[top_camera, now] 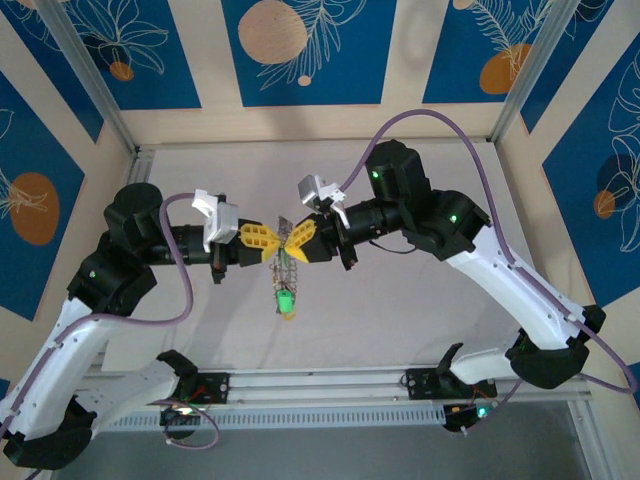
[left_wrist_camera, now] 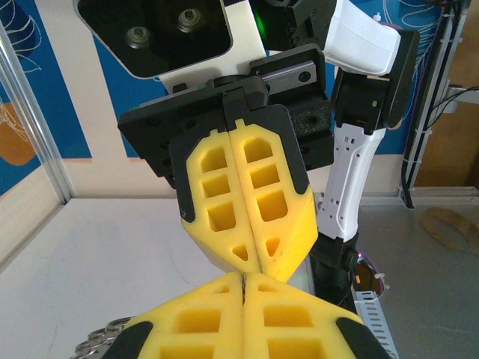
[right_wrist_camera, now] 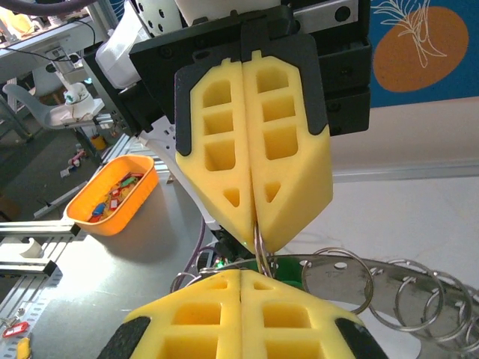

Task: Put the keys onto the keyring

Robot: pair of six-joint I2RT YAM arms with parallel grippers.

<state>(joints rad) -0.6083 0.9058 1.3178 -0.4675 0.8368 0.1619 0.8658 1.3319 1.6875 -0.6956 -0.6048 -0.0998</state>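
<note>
Above the table, the left gripper and right gripper meet tip to tip in mid-air. Both pairs of yellow fingers are pressed together. A wire of the keyring runs out of the left gripper's seam; whether the right one also pinches it cannot be told. One green key dangles from the ring's low end.
</note>
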